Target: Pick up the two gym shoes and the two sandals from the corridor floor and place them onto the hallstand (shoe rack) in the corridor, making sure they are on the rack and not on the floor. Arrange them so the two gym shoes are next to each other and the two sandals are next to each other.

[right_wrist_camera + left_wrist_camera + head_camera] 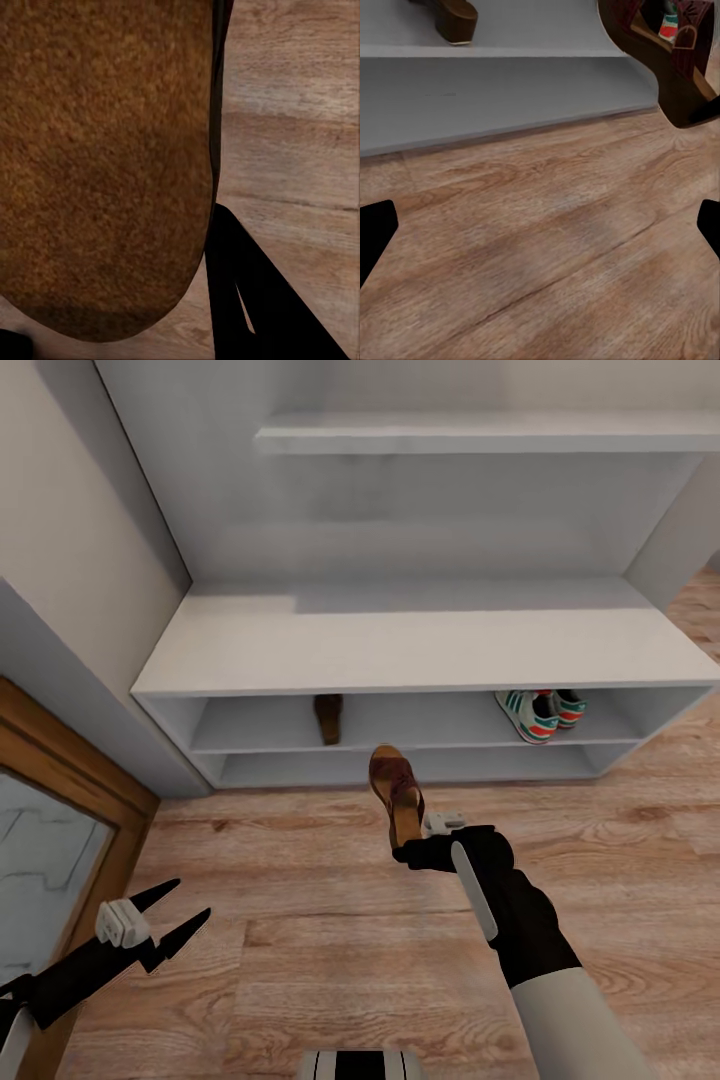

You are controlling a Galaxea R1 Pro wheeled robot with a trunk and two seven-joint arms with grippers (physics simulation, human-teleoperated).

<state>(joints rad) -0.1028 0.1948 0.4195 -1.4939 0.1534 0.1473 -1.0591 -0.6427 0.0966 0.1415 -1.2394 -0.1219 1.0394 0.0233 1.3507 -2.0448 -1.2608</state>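
My right gripper (412, 848) is shut on a brown sandal (396, 792), held above the corridor floor (300, 920) in front of the hallstand (420, 645). Up close, the sandal's tan footbed (105, 157) lies against one dark finger (255, 300). The same sandal (664, 56) hangs at the edge of the left wrist view. The other sandal (328, 718) lies on the upper open shelf, left of centre, and is seen again as the shelf sandal (450, 19). Both gym shoes (540, 714) sit side by side on that shelf to the right. My left gripper (172, 920) is open and empty, low at the left.
A wood-framed panel with a marbled pane (60, 850) stands at the left beside a grey wall. Above the hallstand's flat top is a higher wall shelf (480, 435). Wood floor stretches between me and the rack.
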